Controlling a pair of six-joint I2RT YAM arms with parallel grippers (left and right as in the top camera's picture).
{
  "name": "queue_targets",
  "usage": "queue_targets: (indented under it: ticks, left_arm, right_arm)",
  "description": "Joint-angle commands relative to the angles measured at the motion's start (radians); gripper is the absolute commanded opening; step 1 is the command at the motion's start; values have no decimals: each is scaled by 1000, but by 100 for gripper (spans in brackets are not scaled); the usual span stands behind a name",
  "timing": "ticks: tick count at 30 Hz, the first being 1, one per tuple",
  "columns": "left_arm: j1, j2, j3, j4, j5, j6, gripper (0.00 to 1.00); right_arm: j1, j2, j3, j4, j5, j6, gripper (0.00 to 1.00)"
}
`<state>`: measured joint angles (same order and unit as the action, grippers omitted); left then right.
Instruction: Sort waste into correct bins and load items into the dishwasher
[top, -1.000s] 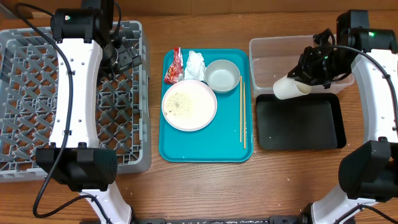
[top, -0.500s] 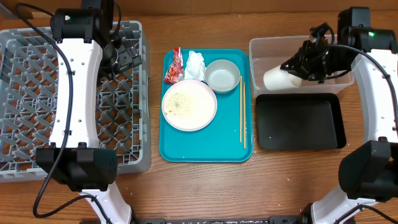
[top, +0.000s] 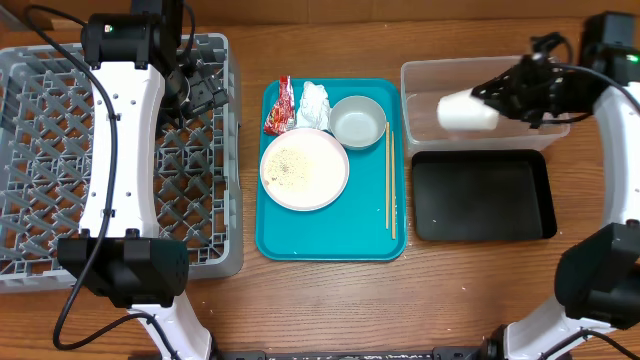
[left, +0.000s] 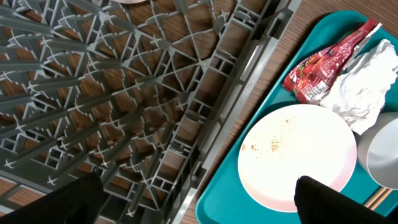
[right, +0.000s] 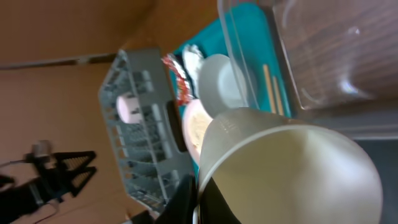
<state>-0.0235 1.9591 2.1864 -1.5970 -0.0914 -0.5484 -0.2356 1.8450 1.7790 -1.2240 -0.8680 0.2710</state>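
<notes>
One smooth white cup (top: 467, 111) hung sideways, gripped by the right tool (top: 494, 98) above the clear plastic tub (top: 425, 72). The left tool (top: 207, 90) gaped wide over the grey lattice rack (top: 40, 150), which perhaps held one pinkish bowl (right: 127, 107). One grain-speckled round plate (top: 304, 168), one white bowl (top: 357, 121), one crinkled red wrapper (top: 279, 108) and one crumpled tissue (top: 314, 103) sat on the teal tray (top: 330, 238).

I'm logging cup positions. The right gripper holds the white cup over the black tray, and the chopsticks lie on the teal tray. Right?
Not quite. The overhead view shows the right gripper holding the white cup over the clear plastic tub, not the black tray. The chopsticks do lie on the teal tray.
</notes>
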Motion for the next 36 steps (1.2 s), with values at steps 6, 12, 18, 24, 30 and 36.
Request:
queue_targets:
  ticks: [6, 12, 18, 24, 30, 36]
  left_arm:
    - [12, 5, 0, 2, -16, -13, 100]
    - [12, 5, 0, 2, -16, -13, 100]
    - [12, 5, 0, 2, -16, -13, 100]
    - [12, 5, 0, 2, -16, -13, 100]
    - [11, 5, 0, 2, -16, -13, 100]
    - [12, 5, 0, 2, -16, -13, 100]
  right_arm:
    - [-44, -3, 2, 73, -222, 10, 4]
    - [9, -3, 2, 77, -207, 10, 4]
    - [166, -3, 2, 164, -203, 18, 4]
    - [329, -3, 2, 254, 94, 231, 4]
    - [468, -3, 1, 262, 208, 258, 4]
    - [609, -3, 1, 117, 642, 305, 4]
